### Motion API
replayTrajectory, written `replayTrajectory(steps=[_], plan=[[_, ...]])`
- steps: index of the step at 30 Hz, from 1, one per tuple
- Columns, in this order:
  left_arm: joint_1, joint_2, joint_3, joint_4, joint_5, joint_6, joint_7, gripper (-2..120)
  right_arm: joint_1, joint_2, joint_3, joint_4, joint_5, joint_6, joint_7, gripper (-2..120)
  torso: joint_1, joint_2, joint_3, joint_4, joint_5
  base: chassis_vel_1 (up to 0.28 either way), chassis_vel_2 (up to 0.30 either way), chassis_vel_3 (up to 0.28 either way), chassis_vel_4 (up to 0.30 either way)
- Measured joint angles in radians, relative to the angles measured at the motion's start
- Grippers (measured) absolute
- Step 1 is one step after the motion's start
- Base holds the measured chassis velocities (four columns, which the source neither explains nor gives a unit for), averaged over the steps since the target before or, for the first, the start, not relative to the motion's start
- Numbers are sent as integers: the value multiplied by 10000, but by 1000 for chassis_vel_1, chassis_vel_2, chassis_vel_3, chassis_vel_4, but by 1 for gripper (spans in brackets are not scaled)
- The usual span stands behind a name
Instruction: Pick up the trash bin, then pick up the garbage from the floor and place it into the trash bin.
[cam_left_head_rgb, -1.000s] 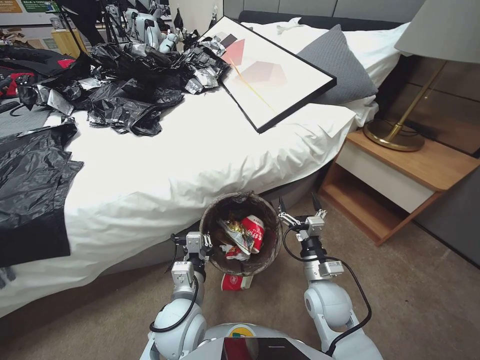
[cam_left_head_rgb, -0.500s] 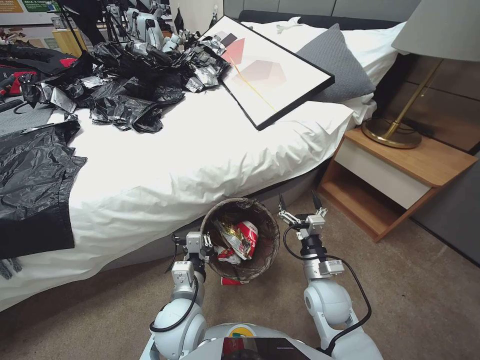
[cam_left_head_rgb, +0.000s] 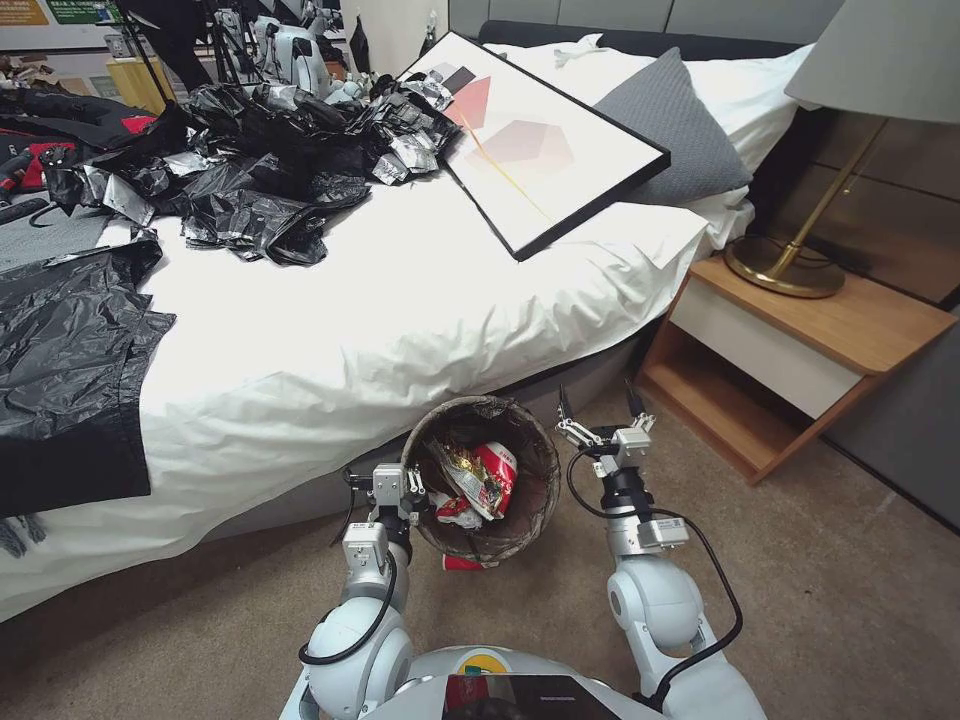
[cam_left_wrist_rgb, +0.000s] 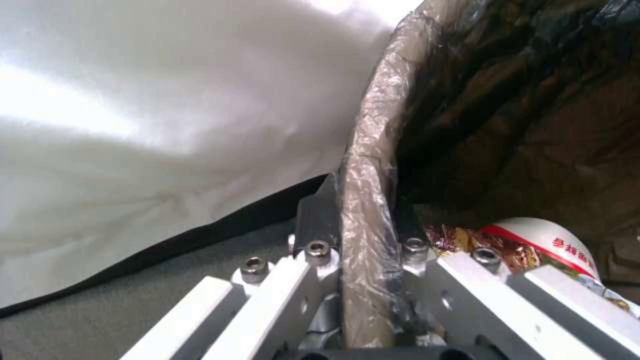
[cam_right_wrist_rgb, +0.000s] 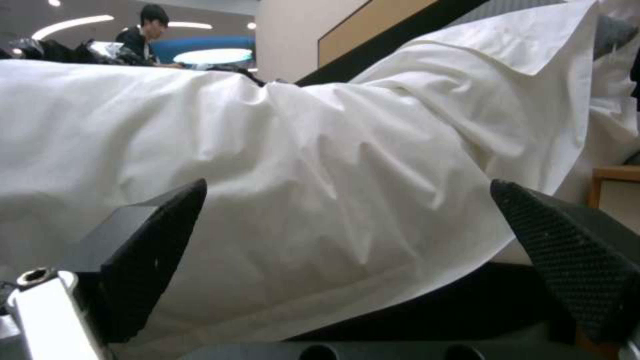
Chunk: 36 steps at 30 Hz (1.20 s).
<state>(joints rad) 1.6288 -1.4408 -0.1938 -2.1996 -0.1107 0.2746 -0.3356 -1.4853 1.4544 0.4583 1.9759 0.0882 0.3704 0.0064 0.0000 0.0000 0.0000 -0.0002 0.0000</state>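
Head view: the left gripper (cam_left_head_rgb: 408, 487) holds the round brown trash bin with its dark bag liner (cam_left_head_rgb: 482, 478) off the beige carpet floor (cam_left_head_rgb: 850, 590), tilted, beside the white bed's edge (cam_left_head_rgb: 330, 330); a red-and-white paper cup (cam_left_head_rgb: 496, 476) lies inside, another (cam_left_head_rgb: 462, 563) on the floor beneath. The right gripper (cam_left_head_rgb: 598, 408) hangs spread, empty. Left wrist view: fingers (cam_left_wrist_rgb: 319, 220) pinch only rim and slippery liner, so the bin may slip or spill.

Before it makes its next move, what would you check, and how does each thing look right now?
1. Left claw shut on the trash bin rim: ok.
2. Right claw open and holding nothing: ok.
3. Litter such as the red-and-white cup sits inside the bin: ok.
4. Red-and-white cup on the carpet under the bin, not picked up: not ok.
5. More litter elsewhere on the floor: cannot tell.
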Motion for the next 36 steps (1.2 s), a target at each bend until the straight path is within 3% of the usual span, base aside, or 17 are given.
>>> replayTrajectory(steps=[36], plan=[[54,-10,21,55,41,-66,30,3,156,-13,-14,-40,-5,-125,36,100,1,0,2,10,2,81,79,81,82]])
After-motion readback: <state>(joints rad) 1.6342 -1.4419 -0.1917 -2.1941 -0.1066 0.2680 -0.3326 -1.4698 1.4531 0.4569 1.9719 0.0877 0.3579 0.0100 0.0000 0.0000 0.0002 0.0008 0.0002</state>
